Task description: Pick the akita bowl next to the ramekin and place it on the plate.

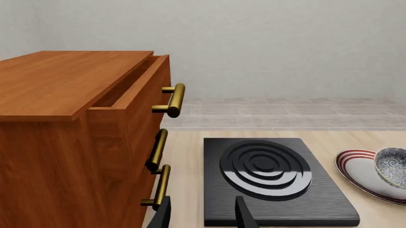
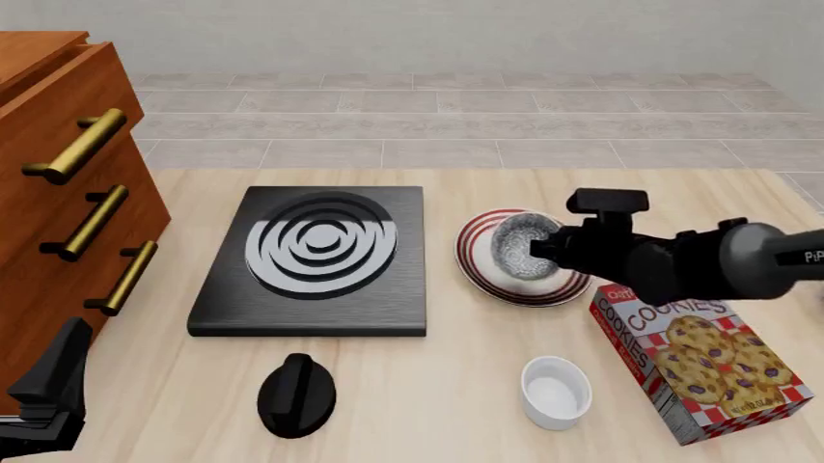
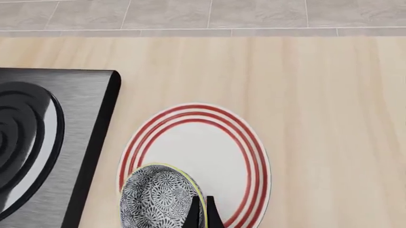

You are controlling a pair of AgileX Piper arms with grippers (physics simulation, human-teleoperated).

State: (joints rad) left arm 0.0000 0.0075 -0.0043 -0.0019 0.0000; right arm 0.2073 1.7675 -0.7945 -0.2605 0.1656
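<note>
Two dark fingertips are all you get of your left gripper (image 1: pixel 201 214) in its wrist view, cut off at the frame edge, standing apart with nothing between them; in the front view it sits low beside the wooden drawer cabinet (image 2: pixel 58 174). Nearest you on the table (image 2: pixel 425 405) lie the black knob (image 2: pixel 296 394), the ramekin (image 2: pixel 555 391) and the cookie box (image 2: pixel 701 362). Your right gripper (image 3: pixel 201 214) hides only the right edge of the akita bowl (image 2: pixel 519 243) in the front view; the wrist view shows its fingers nearly together, pinching the bowl's rim. That bowl, dark with fine white speckling, sits over the near part of the plate (image 3: pixel 209 142), though you cannot tell whether it rests there. Just left of the plate lies the stove burner (image 2: pixel 319 253).
</note>
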